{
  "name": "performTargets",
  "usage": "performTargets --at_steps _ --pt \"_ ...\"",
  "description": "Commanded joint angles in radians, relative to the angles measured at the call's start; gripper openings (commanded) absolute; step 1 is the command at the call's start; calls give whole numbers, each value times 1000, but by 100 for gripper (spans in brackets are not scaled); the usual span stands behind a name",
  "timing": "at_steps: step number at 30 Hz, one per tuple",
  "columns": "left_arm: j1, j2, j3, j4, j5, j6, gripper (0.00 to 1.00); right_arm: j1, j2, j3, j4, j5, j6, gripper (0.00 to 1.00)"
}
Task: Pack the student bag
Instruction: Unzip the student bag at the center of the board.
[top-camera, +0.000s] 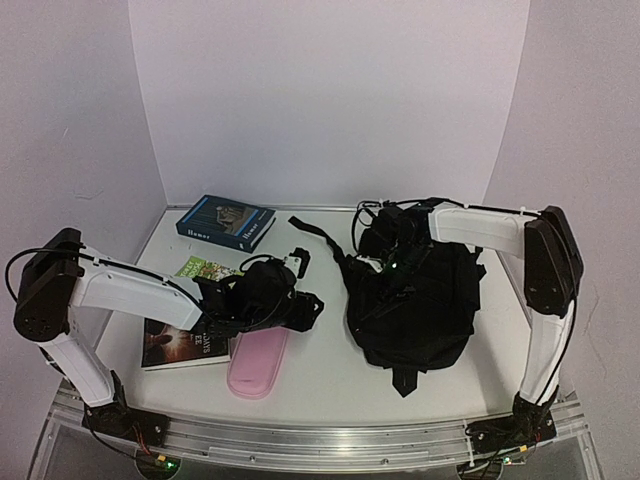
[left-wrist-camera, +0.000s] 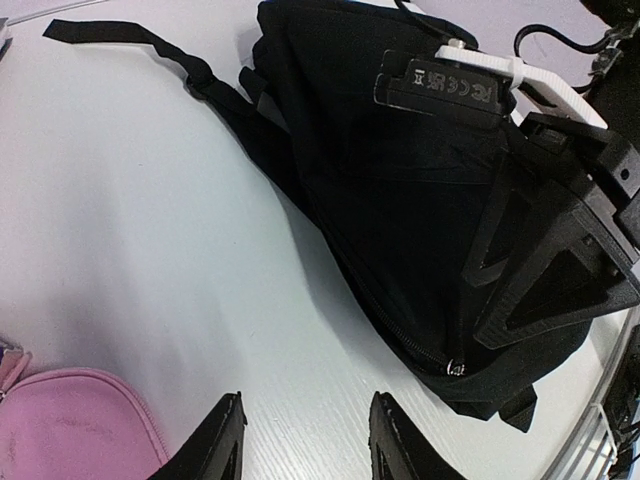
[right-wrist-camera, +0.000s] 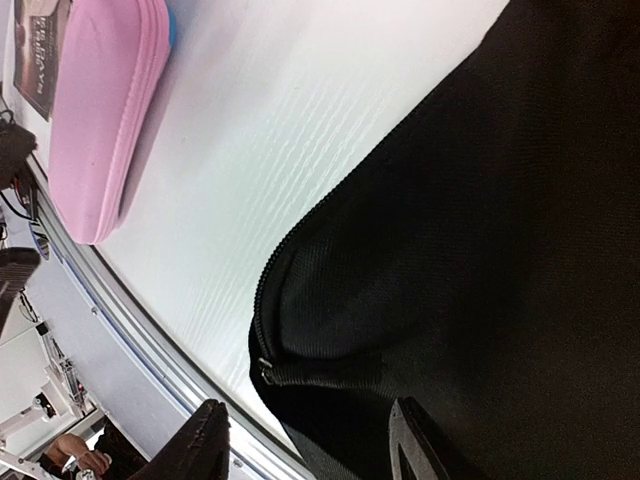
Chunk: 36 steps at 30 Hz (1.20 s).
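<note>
The student bag (top-camera: 415, 305) is a black fabric backpack lying right of centre, with one long strap (top-camera: 318, 238) trailing to the left. Its zip end (right-wrist-camera: 265, 368) and zip pull (left-wrist-camera: 457, 367) both show. My right gripper (top-camera: 392, 256) is over the bag's left side. In its wrist view the right gripper (right-wrist-camera: 305, 445) has its jaws apart over the black fabric near the zip end, and no pinch shows. My left gripper (top-camera: 303, 310) hovers over bare table left of the bag. Seen from its wrist, the left gripper (left-wrist-camera: 305, 440) is open with nothing in it.
A pink pencil case (top-camera: 258, 360) lies at the near middle, just beside the left gripper. A blue book (top-camera: 226, 221) sits at the back left, a green book (top-camera: 205, 268) nearer, and a dark book (top-camera: 180, 345) lies under the left arm. A metal rail (top-camera: 320, 440) edges the front.
</note>
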Motion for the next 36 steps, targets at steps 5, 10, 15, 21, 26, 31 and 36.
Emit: performTargets --at_steps 5,10,15,21,26,31,36 --pt "6 -14 14 -14 -33 -11 44 4 69 63 0 10 21 46" --pt "5 -8 13 -19 -33 -11 44 8 97 75 1 -2 24 42" --pt "6 -8 15 -24 -38 -5 44 8 116 82 0 -8 28 37" --pt "6 -4 20 -28 -41 2 44 8 131 83 -2 5 29 31" --pt "6 0 16 -15 -17 11 45 8 141 88 -6 6 34 13" --pt "6 29 34 6 47 5 50 8 119 109 -19 8 27 0" --pt "12 52 27 82 98 -52 53 7 75 123 -21 41 22 0"
